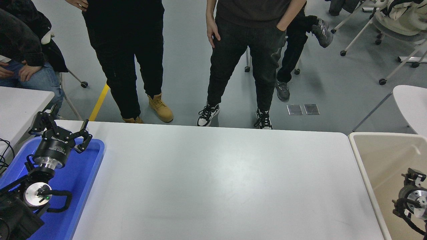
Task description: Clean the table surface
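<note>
Both grippers sat off your table surface (213, 180): left gripper (61, 131) splayed over the blue tray (90, 166), right gripper (412, 176) over the beige bin (373, 156), fingers unreadable.

Smooth matt table surface (217, 180); glossy plastic blue tray (83, 186).
</note>
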Robot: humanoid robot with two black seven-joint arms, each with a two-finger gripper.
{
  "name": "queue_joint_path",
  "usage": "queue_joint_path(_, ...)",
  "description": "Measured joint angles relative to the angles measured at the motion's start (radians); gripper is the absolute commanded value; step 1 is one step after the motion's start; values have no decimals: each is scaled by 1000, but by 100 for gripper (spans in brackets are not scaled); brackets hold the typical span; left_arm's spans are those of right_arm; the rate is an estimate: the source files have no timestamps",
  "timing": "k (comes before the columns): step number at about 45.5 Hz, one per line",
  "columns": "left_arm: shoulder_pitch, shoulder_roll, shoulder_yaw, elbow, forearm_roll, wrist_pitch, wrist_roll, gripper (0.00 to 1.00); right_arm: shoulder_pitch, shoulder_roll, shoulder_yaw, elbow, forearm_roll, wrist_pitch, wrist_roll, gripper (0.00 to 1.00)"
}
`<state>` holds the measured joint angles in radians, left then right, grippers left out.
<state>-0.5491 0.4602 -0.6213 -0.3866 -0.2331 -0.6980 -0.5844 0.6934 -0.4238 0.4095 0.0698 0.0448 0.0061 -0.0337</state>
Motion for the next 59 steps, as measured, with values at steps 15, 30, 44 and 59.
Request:
queue_joint_path(15, 0, 0, 0, 0, 0, 0, 0, 100, 158, -110, 37, 207, 0, 1, 31, 98)
queue_joint_path(30, 0, 0, 0, 0, 0, 0, 0, 100, 247, -150, 232, 456, -39, 16, 134, 98)
queue_joint_path(44, 0, 0, 0, 0, 0, 0, 0, 100, 248, -98, 433, 560, -165, 22, 161, 98)
queue_joint_path(59, 0, 0, 0, 0, 0, 0, 0, 100, 120, -19, 585, 611, -215, 24, 169, 98)
